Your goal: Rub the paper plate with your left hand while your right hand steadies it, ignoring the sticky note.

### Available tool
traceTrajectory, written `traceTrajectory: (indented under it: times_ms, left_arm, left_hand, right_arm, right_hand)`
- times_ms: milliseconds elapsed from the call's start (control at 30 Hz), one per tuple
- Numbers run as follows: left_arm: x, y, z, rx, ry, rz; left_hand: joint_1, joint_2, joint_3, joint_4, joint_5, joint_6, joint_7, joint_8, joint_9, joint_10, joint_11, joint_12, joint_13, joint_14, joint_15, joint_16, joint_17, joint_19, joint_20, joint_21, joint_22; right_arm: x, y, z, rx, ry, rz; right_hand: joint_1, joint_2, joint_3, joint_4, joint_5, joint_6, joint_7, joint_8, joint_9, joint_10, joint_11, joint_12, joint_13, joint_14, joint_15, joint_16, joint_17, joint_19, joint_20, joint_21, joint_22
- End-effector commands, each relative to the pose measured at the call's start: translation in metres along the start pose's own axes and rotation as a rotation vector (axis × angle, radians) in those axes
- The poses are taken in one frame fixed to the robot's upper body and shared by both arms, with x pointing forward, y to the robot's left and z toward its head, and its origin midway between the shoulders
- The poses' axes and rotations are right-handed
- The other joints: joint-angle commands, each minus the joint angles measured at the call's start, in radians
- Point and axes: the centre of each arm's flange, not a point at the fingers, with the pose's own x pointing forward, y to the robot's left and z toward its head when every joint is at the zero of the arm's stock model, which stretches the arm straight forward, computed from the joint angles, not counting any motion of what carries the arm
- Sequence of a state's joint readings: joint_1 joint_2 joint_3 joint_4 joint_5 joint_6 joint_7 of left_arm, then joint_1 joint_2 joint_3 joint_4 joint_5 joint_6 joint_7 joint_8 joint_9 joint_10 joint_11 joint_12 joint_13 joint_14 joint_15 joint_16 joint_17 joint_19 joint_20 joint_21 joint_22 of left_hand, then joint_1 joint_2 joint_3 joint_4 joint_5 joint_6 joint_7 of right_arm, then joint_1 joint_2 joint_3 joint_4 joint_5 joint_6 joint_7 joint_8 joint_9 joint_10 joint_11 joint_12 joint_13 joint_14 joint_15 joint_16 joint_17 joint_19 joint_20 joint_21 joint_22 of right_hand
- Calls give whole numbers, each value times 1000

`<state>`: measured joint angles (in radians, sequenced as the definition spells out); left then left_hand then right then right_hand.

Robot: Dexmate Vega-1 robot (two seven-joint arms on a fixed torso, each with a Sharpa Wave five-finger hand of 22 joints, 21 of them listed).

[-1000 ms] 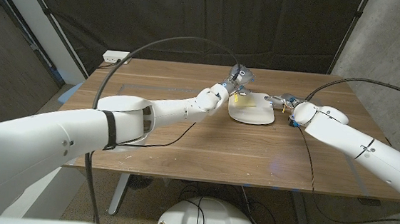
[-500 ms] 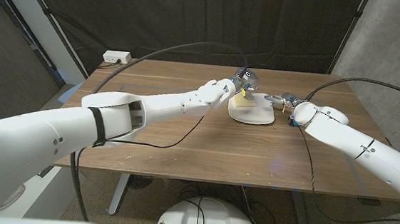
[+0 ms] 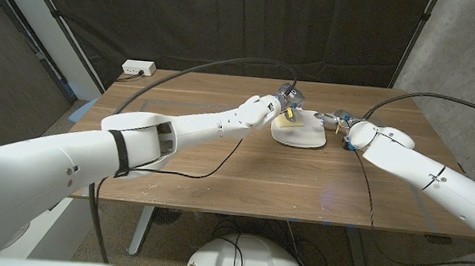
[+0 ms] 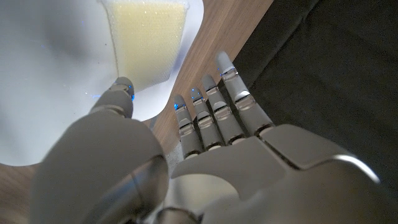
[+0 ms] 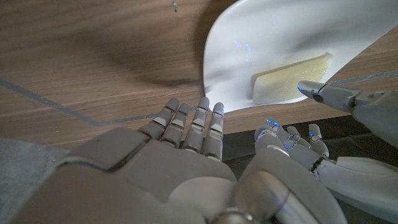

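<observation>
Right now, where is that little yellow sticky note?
In the head view the sticky note lies on the far left part of the paper plate, past the table's middle, right at the left hand.

One paper plate [image 3: 298, 134], one sticky note [image 3: 287, 114], and two hands: left [image 3: 284, 98], right [image 3: 343, 121].

The paper plate [image 3: 298, 135] is plain white, without print or pattern. The sticky note [image 4: 149, 38] on it is pale yellow with a fine speckled grain. The left hand [image 3: 284, 101] is grey with a metallic sheen, small blue lights glowing at its fingertips [image 4: 180, 103]; the right hand [image 3: 340, 121] has the same grey and blue glints. Both arms are glossy white. The wooden table [image 3: 218, 170] is mid-brown with streaked grain. The curtain [image 3: 229, 22] behind it is black.
</observation>
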<state>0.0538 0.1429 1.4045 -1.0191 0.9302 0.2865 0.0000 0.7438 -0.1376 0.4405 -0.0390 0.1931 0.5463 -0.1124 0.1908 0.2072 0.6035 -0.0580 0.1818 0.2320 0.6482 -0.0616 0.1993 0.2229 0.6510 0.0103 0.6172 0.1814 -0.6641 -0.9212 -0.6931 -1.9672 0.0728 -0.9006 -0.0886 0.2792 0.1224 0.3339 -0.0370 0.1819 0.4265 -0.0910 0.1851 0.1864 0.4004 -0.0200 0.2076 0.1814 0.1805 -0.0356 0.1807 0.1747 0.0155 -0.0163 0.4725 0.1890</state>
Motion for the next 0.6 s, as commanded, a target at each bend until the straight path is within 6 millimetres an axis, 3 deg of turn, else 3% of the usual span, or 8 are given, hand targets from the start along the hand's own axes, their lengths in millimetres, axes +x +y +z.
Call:
traceTrajectory:
  times_ms: [33, 200, 600]
  left_arm:
    - [9, -18, 2, -7, -3, -30]
    - [11, -23, 4, -6, -18, -27]
    - [10, -29, 17, 31, -54, -2]
  left_hand:
    - [10, 8, 3, -6, 6, 11, -3, 12, 5, 16, -9, 13, 1, 19, -93, 12, 0, 23, -6, 2, 1]
    - [23, 23, 12, -10, 6, 30, -5, 22, 5, 29, -12, 18, -2, 30, -107, 17, -1, 29, -13, 1, 1]
    - [58, 49, 31, -26, 2, 104, -17, 51, 3, 95, -53, 36, -9, 93, -145, 40, -9, 46, -45, 0, 2]
  right_arm:
    - [-2, 1, 0, 3, -1, 1]
    - [-2, 1, 0, 5, -3, 0]
    - [-4, 0, -2, 8, 0, -4]
  right_hand:
    - [-10, 0, 0, 5, 1, -4, 0, 5, 2, 2, -1, 5, 3, 11, -20, 4, 3, -5, -9, -6, 4]
    - [-15, -1, -2, 7, 1, -3, 0, 5, 2, 3, 2, 6, 3, 11, -20, 4, 3, -5, -9, -6, 4]
    - [-23, -5, -5, 11, 2, -5, 1, 5, 2, 3, 4, 6, 3, 11, -21, 4, 3, -5, -8, -8, 4]
